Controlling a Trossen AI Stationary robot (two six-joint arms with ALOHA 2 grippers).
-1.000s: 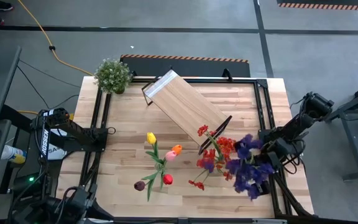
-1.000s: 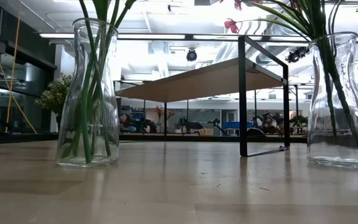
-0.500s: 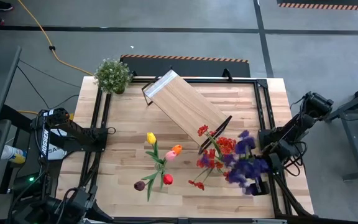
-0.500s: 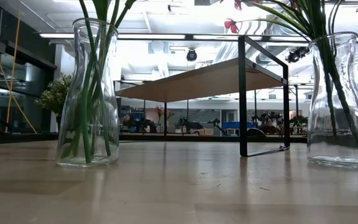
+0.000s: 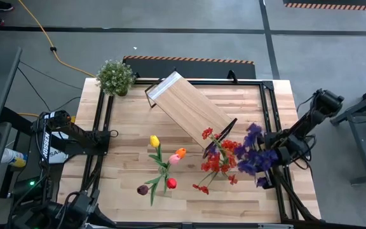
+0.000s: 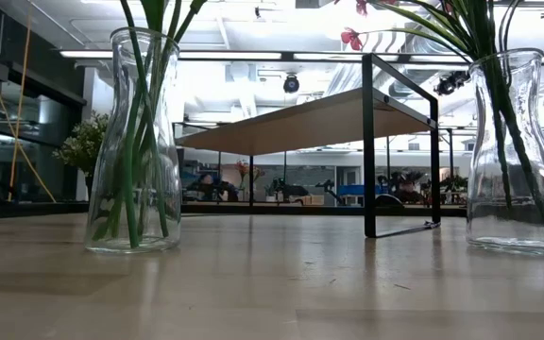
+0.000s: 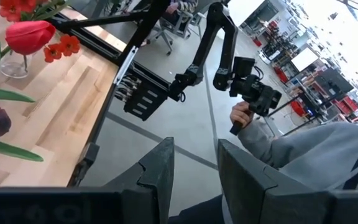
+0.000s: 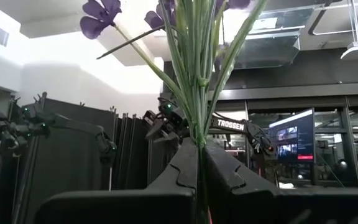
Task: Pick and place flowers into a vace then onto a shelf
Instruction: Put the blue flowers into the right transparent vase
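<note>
While the right fingers [image 8: 197, 163] pinch the purple spray [image 5: 254, 156] stems upright | spray at 4 o'clock high above surface [image 5: 132, 117] | left fingers [image 7: 194, 163] apart, empty, parked at 8 o'clock

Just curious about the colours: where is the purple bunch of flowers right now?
In the high view the purple spray is at the table's right edge, held by the right end effector, beside the red spray vase.
</note>
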